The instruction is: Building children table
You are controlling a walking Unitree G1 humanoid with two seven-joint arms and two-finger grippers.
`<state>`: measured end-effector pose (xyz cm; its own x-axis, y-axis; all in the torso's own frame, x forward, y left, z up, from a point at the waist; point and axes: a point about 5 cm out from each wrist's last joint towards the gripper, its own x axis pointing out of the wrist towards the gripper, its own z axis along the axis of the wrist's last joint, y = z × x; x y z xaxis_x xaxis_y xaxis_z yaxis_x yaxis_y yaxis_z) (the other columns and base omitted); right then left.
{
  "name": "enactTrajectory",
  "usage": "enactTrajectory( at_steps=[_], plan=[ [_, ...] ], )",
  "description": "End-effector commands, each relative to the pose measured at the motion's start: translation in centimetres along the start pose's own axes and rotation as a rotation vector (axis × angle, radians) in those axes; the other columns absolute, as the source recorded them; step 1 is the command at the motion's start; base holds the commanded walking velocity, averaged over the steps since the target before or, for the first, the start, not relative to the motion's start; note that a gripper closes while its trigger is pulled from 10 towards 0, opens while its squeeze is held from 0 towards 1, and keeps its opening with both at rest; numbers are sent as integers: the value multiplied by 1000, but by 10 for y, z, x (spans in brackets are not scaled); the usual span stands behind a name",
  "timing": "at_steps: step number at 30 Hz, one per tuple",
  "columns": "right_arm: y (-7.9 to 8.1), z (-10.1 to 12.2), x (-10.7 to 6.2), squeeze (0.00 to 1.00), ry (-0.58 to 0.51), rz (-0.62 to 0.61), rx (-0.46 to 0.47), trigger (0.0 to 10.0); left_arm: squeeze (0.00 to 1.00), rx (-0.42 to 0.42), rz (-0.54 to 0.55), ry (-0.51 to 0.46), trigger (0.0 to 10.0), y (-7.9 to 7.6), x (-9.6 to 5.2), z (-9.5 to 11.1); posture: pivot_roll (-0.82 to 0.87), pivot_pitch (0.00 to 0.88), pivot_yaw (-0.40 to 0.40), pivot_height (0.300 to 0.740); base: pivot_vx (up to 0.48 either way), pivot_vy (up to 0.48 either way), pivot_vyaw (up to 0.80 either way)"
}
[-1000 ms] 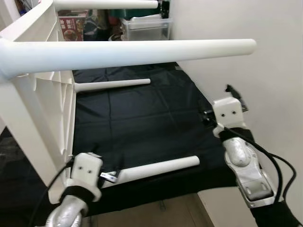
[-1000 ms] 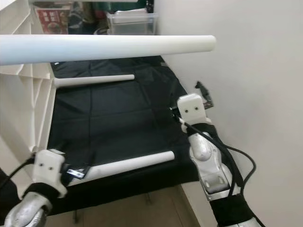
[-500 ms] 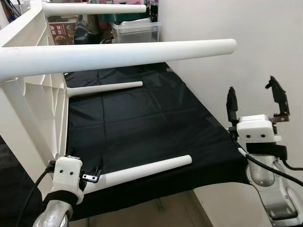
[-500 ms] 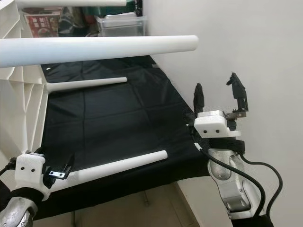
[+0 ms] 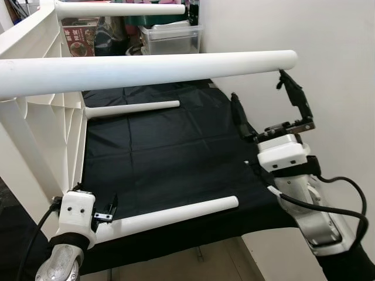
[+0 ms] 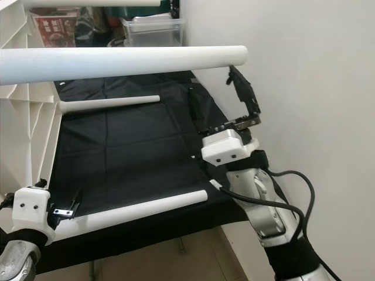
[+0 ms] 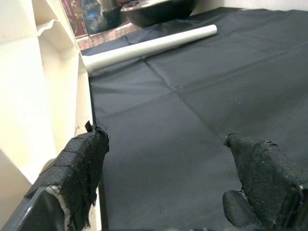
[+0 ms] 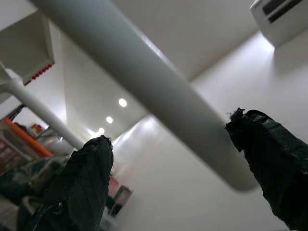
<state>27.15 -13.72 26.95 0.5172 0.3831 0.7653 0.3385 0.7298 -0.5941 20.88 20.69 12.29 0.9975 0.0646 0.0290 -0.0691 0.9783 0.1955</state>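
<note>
Since half a second ago right claw (image 5: 268,96) has swung in from the wall and now points up under the free end of the near upper leg (image 5: 146,70), fingers spread wide, not touching it; in the right wrist view that leg runs across between the two fingers (image 8: 86,183). Black cloth (image 5: 170,158) covers the surface, creased in squares, white wall (image 5: 328,64) hard along its right edge. Children table (image 5: 41,117) lies tipped on its side at the left, white ribbed underside facing in, four legs reaching rightward: two high, two low. Far low leg (image 5: 132,108) rests on the cloth; near low leg (image 5: 176,213) lies along the cloth's front edge. Clear plastic bin (image 5: 170,36) and clutter stand behind. Left claw (image 5: 102,213) sits low at the base of the near low leg, by the tabletop edge; left wrist view shows its fingers (image 7: 79,168) apart over bare cloth, holding nothing. Right forearm angles up from lower right, cable looping off it.
</note>
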Motion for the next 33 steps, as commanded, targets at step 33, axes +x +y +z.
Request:
enactTrajectory(
  at_steps=[33],
  plan=[
    [11, -15, 45, 0, -17, 170, -89, 10000, 0, 5, -35, 41, 10000, -8, 0, -12, 57, 0, -58, 740, 0, 0, 0]
  ],
)
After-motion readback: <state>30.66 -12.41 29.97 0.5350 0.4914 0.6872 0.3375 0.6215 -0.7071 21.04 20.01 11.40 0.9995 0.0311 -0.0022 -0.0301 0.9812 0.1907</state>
